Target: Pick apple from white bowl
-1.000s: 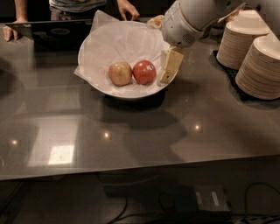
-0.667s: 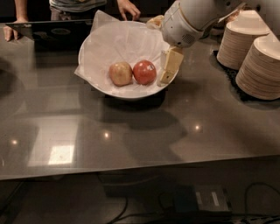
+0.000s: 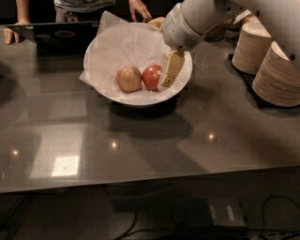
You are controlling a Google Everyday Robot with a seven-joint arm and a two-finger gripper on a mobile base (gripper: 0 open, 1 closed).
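The white bowl, wide and lined with crinkled white paper, sits on the dark table at upper centre. Inside it lie the pale yellow-tan apple on the left and a deep red apple touching it on the right. My gripper hangs from the white arm over the bowl's right side. A tan finger points down just right of the red apple, about one apple's width from the pale apple.
Stacks of beige paper bowls stand on a dark mat at the right. A person's hands and a laptop are at the table's far edge behind the bowl. The table's front edge runs across the lower frame.
The gripper has shifted slightly left, closer to the red apple. The apples and the bowl have not moved.
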